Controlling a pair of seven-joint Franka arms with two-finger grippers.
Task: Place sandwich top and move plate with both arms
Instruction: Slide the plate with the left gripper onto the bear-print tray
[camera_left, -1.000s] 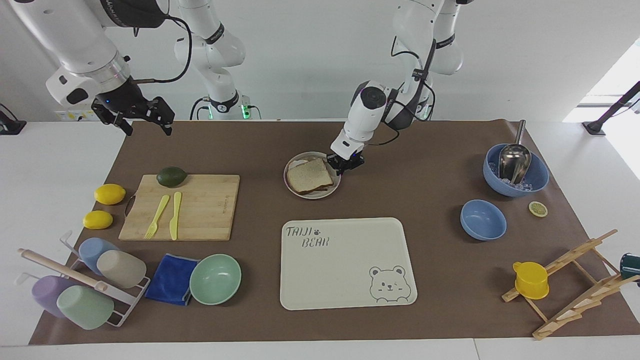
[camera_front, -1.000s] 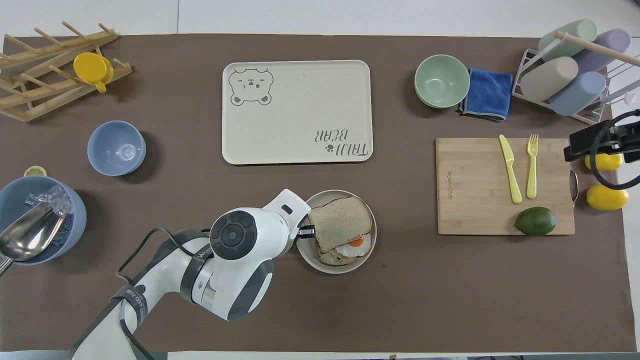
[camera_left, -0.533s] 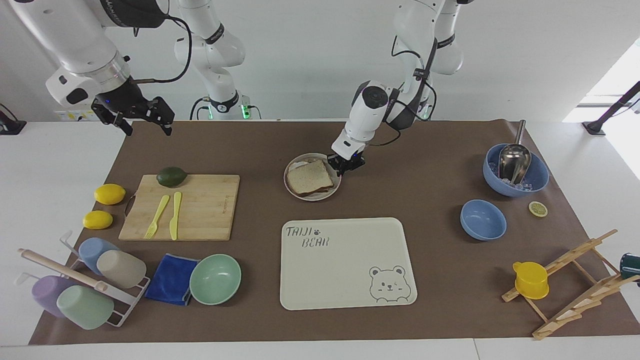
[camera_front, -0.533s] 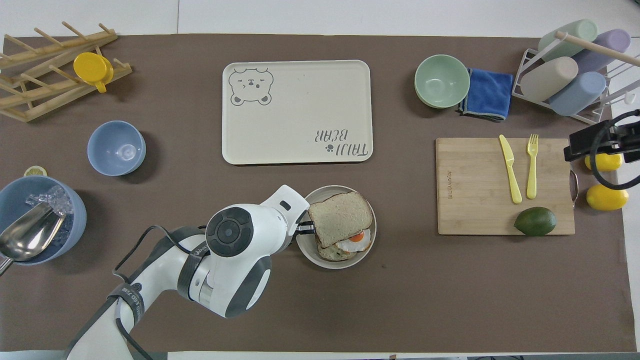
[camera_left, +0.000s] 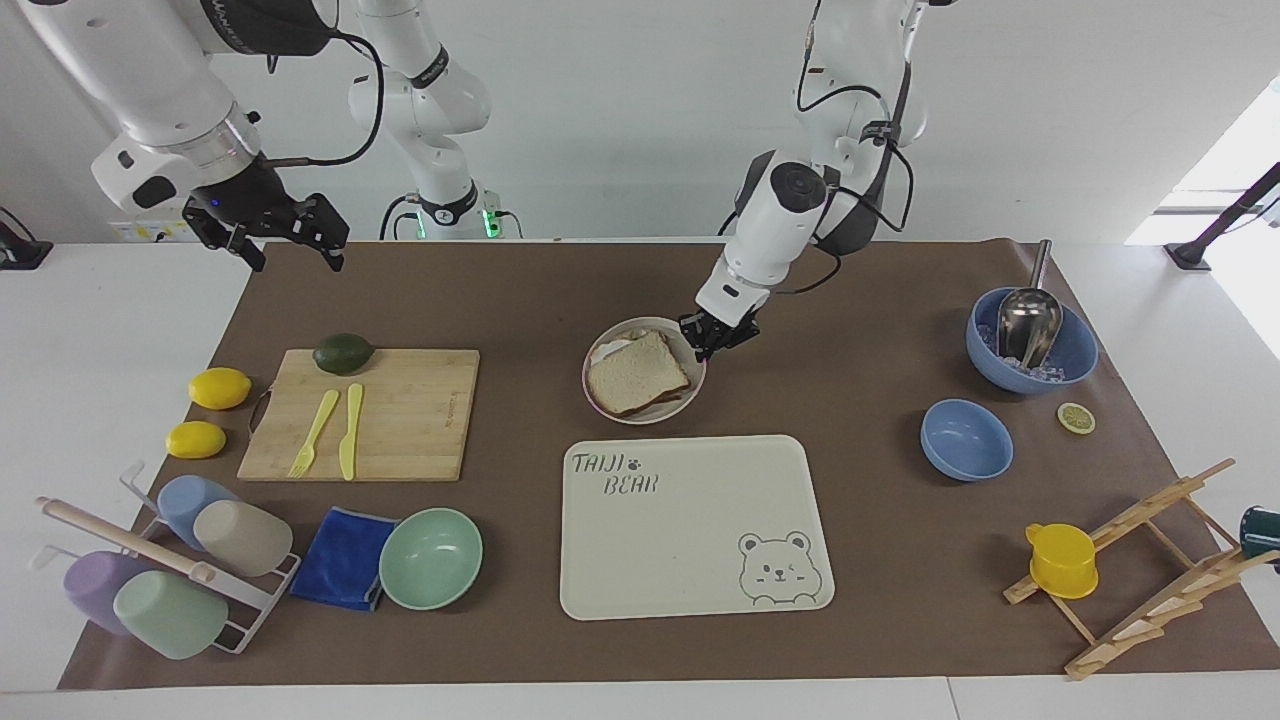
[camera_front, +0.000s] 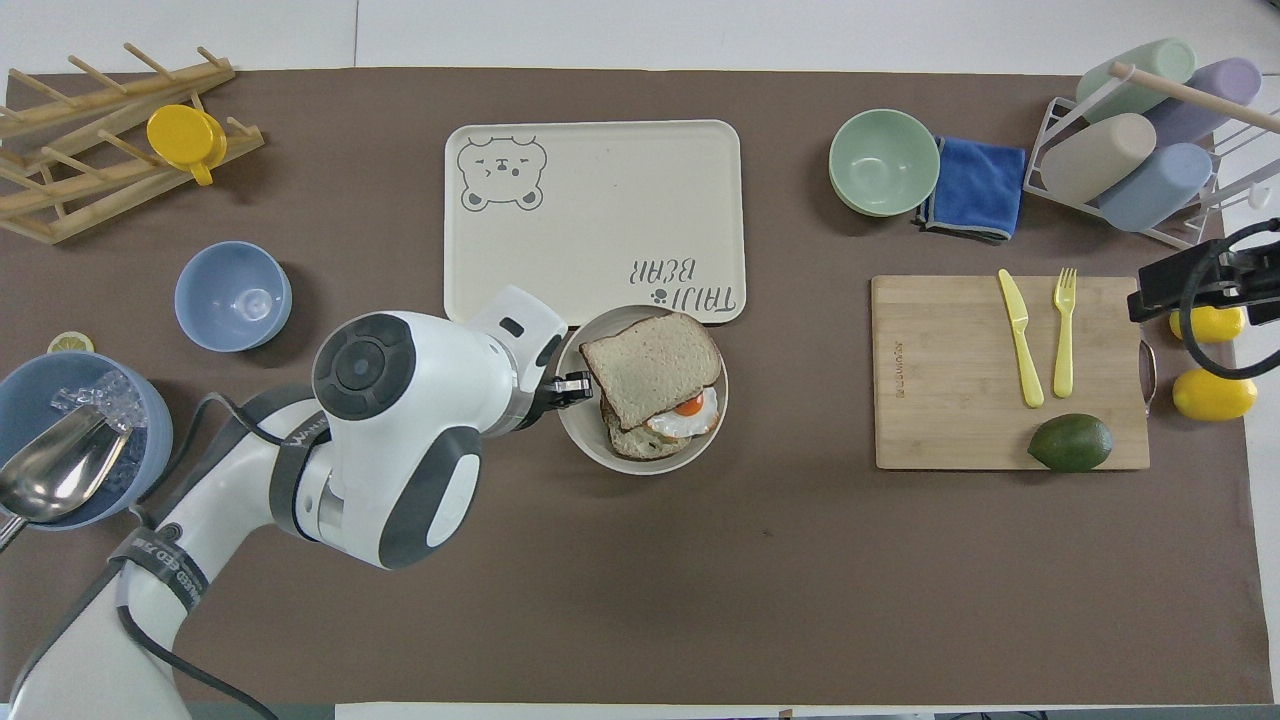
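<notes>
I have the left hand (camera_left: 716, 338) clamped on the rim of the plate (camera_left: 690, 400), on the side toward the left arm's end of the table (camera_left: 520, 290). The plate hangs in the air beside the tray (camera_left: 690, 560), nearer to the robots, its rim just meeting the tray's edge from above. The sandwich top (camera_left: 637, 372) lies askew on the egg slice (camera_front: 680, 425) in the plate. My right hand (camera_left: 290, 240) waits open over its table corner.
</notes>
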